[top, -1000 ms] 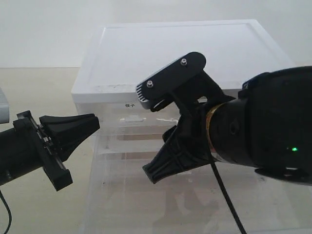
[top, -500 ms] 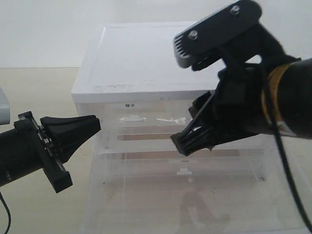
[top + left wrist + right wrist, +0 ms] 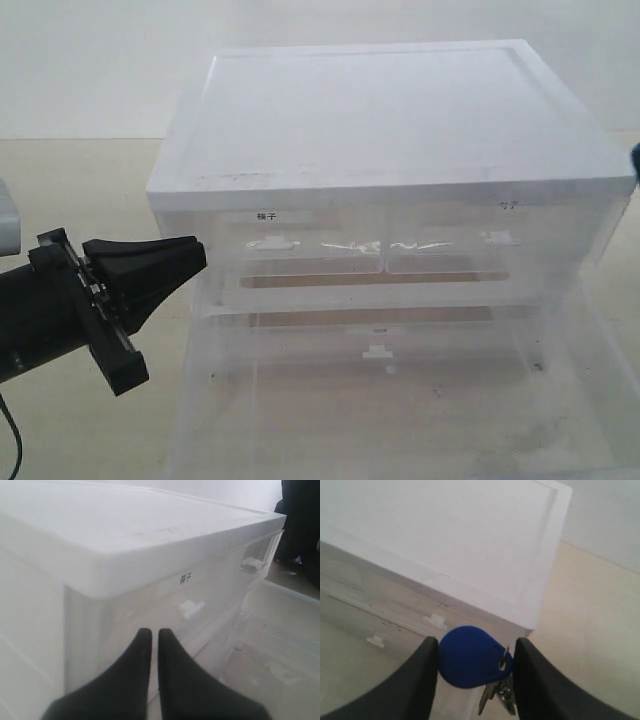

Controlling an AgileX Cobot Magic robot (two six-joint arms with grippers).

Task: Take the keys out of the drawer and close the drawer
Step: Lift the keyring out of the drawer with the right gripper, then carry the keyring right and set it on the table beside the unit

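Note:
The keys [image 3: 470,662], a blue rounded tag with silver keys hanging under it, sit between the fingers of my right gripper [image 3: 475,652], which is shut on the tag, above the right corner of the cabinet. In the exterior view, where the keys do not show, only a dark sliver of that arm [image 3: 635,157] remains at the right edge. The clear bottom drawer [image 3: 190,400] stands pulled out towards the front, with nothing visible inside. My left gripper [image 3: 190,255] hovers just left of the cabinet's front corner, its fingers [image 3: 142,645] almost together and holding nothing.
The translucent cabinet has a white lid [image 3: 390,110] and two small labelled upper drawers [image 3: 300,250], both pushed in. A grey-white part of my left arm shows at the far left edge above the beige table [image 3: 80,170].
My right arm has lifted up and to the right, out of the drawer and almost out of the exterior view. The left gripper has stayed still.

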